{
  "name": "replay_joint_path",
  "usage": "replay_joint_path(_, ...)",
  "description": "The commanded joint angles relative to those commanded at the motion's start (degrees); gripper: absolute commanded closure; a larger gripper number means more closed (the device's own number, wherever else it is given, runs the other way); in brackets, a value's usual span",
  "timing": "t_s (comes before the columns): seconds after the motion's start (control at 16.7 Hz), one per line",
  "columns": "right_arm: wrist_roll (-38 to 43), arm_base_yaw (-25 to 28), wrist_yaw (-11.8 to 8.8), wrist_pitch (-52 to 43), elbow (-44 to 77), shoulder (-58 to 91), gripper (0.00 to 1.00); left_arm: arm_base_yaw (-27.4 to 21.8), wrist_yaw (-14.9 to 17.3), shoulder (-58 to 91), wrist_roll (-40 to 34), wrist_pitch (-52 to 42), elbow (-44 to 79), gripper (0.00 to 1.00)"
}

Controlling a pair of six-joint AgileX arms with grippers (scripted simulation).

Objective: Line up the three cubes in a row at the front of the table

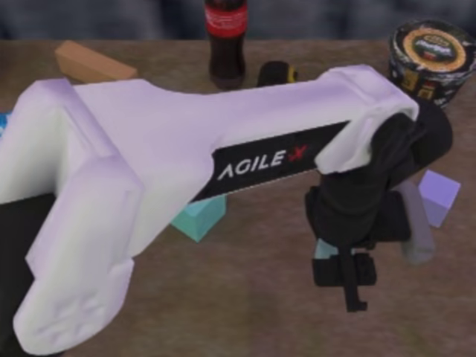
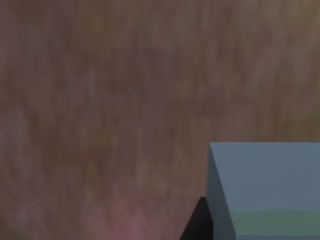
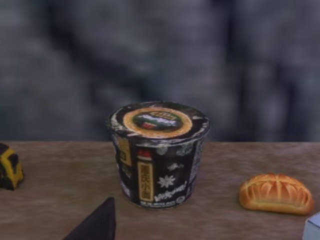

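Observation:
My left arm reaches across the table to the front right. There my left gripper is shut on the small pale teal cube, which mostly hides beneath it. In the left wrist view one dark finger lies flush against the side of this cube. The large teal cube pokes out from under the arm near the middle. The lavender cube rests at the right edge. My right gripper is parked outside the top view, facing the back of the table.
Along the back stand a tan wooden block, a cola bottle, a yellow-and-black object and a noodle cup. A bread roll lies right of the cup.

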Motion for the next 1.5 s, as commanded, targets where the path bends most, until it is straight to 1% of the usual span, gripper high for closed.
replay_joint_path(0.3, 0.0, 0.0, 0.0, 0.0, 0.0, 0.0, 0.0, 0.14, 0.03, 0.57, 0.12, 1.05, -0.78, 1.0)
replay_joint_path(0.66, 0.0, 0.0, 0.0, 0.0, 0.0, 0.0, 0.0, -0.03, 0.06, 4.33, -0.11, 11.92, -7.38, 1.0)
replay_joint_path(0.96, 0.0, 0.0, 0.0, 0.0, 0.0, 0.0, 0.0, -0.13, 0.05, 4.83, -0.07, 12.86, -8.03, 1.0)
replay_joint_path(1.5, 0.0, 0.0, 0.0, 0.0, 0.0, 0.0, 0.0, -0.13, 0.05, 4.83, -0.07, 12.86, -8.03, 0.32)
